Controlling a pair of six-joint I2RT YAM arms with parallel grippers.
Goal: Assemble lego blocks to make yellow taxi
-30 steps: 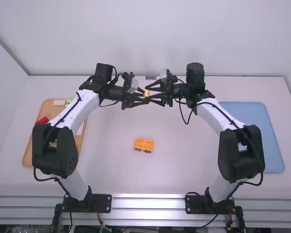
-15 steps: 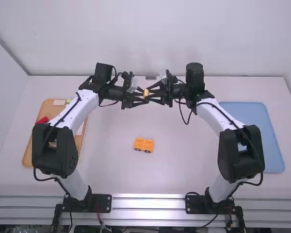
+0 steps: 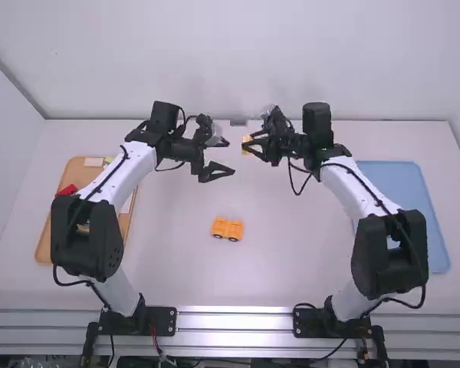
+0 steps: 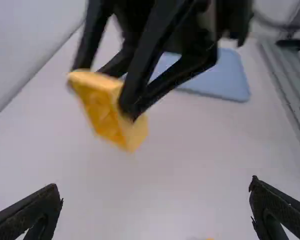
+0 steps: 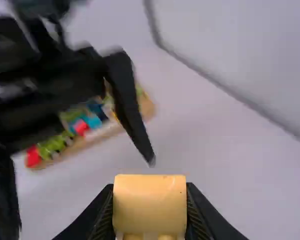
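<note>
- The right tool (image 3: 252, 145) is closing its fingers on a yellow block (image 5: 149, 205), gripping it from two opposite sides at the tips.
- The block is sitting between those fingertips above the far part of the table (image 3: 291, 261), near its back edge. In the right wrist view it is showing a smooth face, with small rounded knobs peeking out at its lower edge.
- The left tool (image 3: 231, 158) is standing wide open and holding nothing, its fingertips spreading well apart.
- Both tools are facing each other near the middle, and the block is held in the right tool's fingertips just beside the left tool's opening, apart from its fingers.
- The left arm (image 3: 142, 165) and the right arm (image 3: 341, 180) are reaching inward from their bases at the near edge.
- The orange-yellow base (image 3: 228, 228) is resting on the table, nearer the camera than the tools, its dark wheels facing the near side.
- The wooden tray (image 3: 44, 245) is lying at the left, partly under the left arm, and is carrying red, green and blue pieces (image 5: 82, 126).
- The blue tray (image 3: 433, 238) is lying at the right, the right arm partly covering it.
</note>
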